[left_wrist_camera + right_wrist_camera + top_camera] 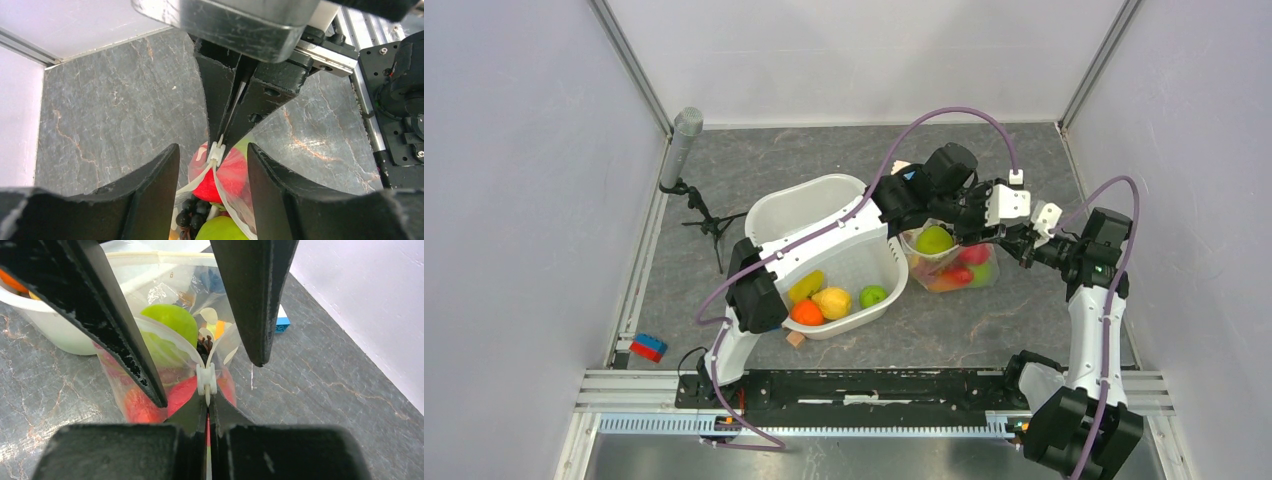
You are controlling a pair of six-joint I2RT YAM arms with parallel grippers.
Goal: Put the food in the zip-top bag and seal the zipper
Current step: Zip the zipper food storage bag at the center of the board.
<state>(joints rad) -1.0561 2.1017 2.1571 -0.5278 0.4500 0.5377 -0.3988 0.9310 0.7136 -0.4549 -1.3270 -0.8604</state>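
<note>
Step in hand: sealing. The right pincer [207,412] is clamped on one end of the narrow white zipper strip [206,381]. The dotted clear plastic bag [951,270] stands fruit-filled on the grey marbled desk [984,330]. The left pincer [212,152] is apart, straddling the gaping mouth. Next, by my judgement, it must pinch the strip and draw along it.

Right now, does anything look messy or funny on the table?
Nothing looks spilled. The zip-top bag gapes open, its zipper pinched only at one end by the right gripper. Some food sits in the white tub, not bagged, and a small wooden cube pokes out at the tub's near edge, looking stray.
</note>
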